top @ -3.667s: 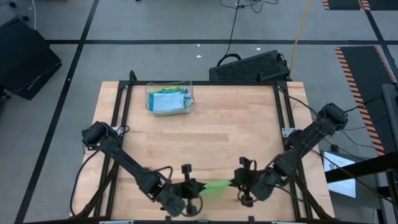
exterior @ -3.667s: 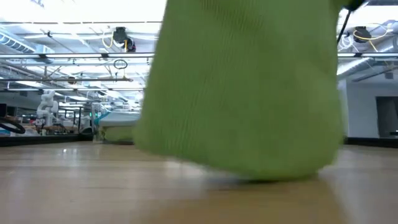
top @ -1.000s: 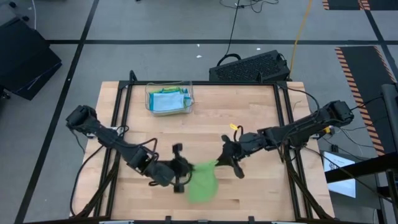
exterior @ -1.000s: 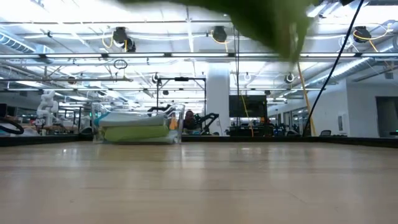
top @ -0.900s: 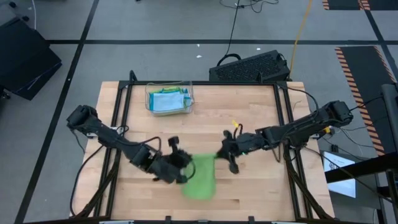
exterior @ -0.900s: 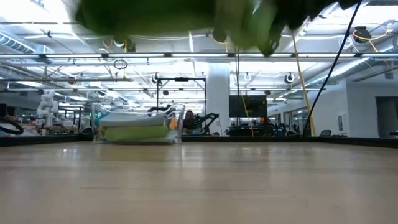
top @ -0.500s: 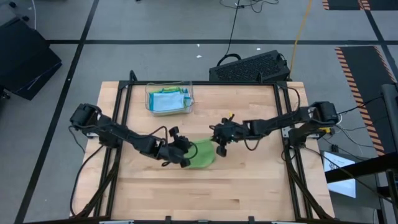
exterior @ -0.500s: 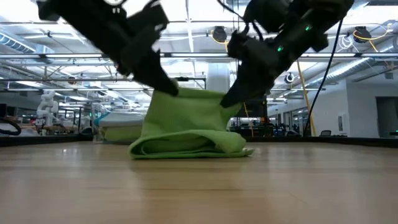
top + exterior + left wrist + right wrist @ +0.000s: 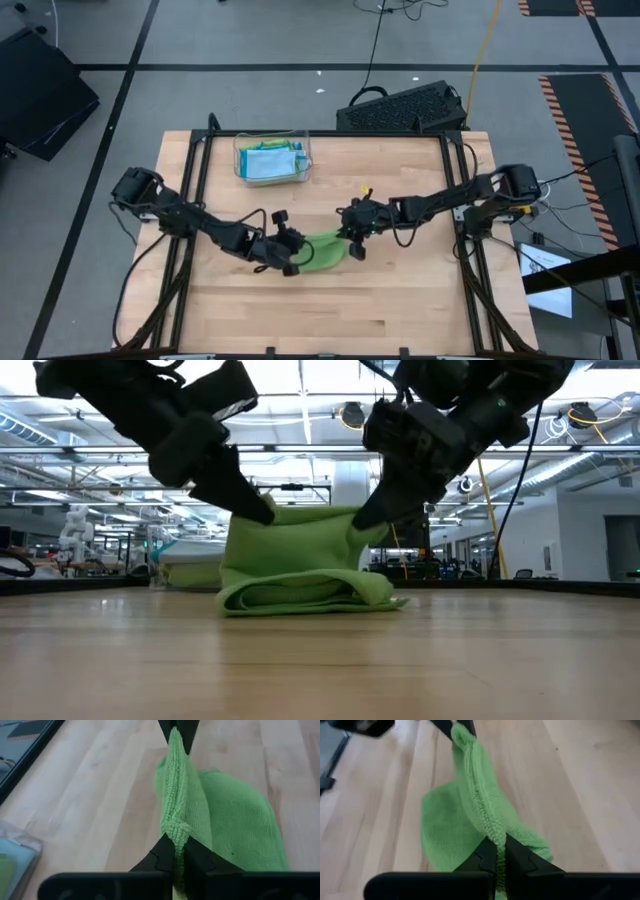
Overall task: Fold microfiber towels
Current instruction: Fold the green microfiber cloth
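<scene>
High view: the green towel [image 9: 322, 252] lies mid-bench, the left gripper [image 9: 291, 258] and right gripper [image 9: 349, 241] each pinching an end.

Low view: its lower fold rests on the bench [image 9: 320, 660].

Wrist views: both pinch one raised edge.

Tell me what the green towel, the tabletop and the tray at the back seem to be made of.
Green towel: soft knitted microfibre by its looks, matte, fuzzy looped pile along the pinched edge.
Tabletop: light wood, probably butcher block; parallel plank seams and grain, low sheen.
Tray: clear plastic, likely; folded towels show through its walls.
</scene>
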